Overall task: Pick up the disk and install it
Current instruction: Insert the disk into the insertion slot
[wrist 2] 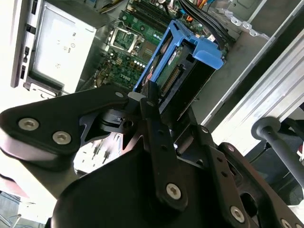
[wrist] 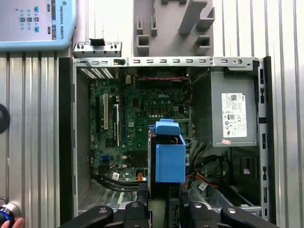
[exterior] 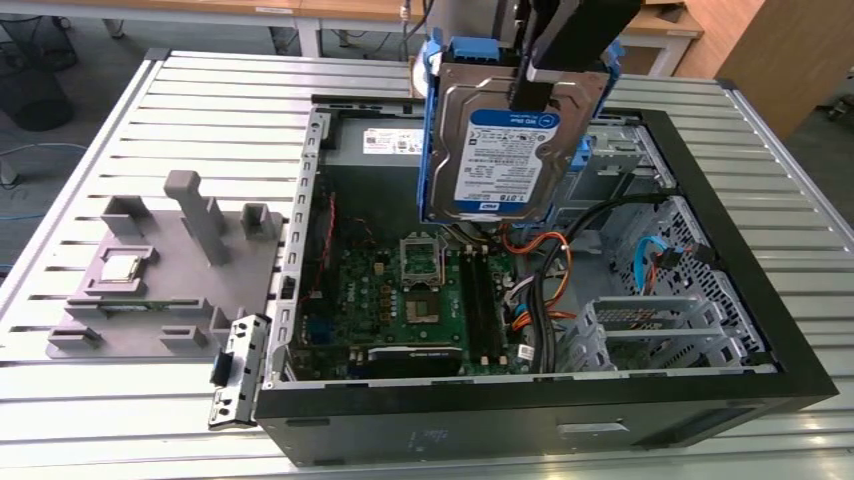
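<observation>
1. Because the disk (exterior: 505, 150) is not yet installed, it hangs in the air above the open computer case (exterior: 534, 430), upright, with its label facing the exterior view.
2. The gripper (exterior: 530, 90) pinches the disk from above. Its fingers (wrist 2: 153, 114) press on the two flat faces, I judge so that the blue rails (wrist: 170, 159) are free to slide into a bay.
3. The case lies on its side on the slatted table (exterior: 80, 430), so its inside is open to the arm.
4. Inside the case are the motherboard (exterior: 400, 300), the grey power supply (wrist: 235, 114), cables (exterior: 547, 250) and metal drive bays (exterior: 654, 320).
5. A grey fixture (exterior: 160, 270) stands beside the case, well apart from the disk.
</observation>
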Controlling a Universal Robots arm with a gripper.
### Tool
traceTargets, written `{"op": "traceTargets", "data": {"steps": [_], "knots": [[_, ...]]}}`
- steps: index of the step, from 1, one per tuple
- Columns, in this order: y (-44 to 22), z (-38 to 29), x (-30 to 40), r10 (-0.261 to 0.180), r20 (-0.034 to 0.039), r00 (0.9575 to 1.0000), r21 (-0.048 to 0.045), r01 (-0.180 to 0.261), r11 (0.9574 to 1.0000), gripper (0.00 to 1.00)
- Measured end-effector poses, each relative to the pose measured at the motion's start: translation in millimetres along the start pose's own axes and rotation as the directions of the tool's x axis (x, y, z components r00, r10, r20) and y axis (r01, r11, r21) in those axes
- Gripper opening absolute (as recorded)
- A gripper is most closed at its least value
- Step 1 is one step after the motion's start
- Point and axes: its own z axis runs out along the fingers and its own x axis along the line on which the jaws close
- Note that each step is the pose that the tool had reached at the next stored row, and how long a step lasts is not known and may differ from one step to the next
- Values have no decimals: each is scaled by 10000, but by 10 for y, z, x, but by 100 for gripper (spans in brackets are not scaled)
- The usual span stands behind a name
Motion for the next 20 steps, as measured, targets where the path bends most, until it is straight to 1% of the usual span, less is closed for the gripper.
{"op": "traceTargets", "data": {"steps": [20], "knots": [[-35,9,378,8,0,10000,0,-8,10000,35]]}}
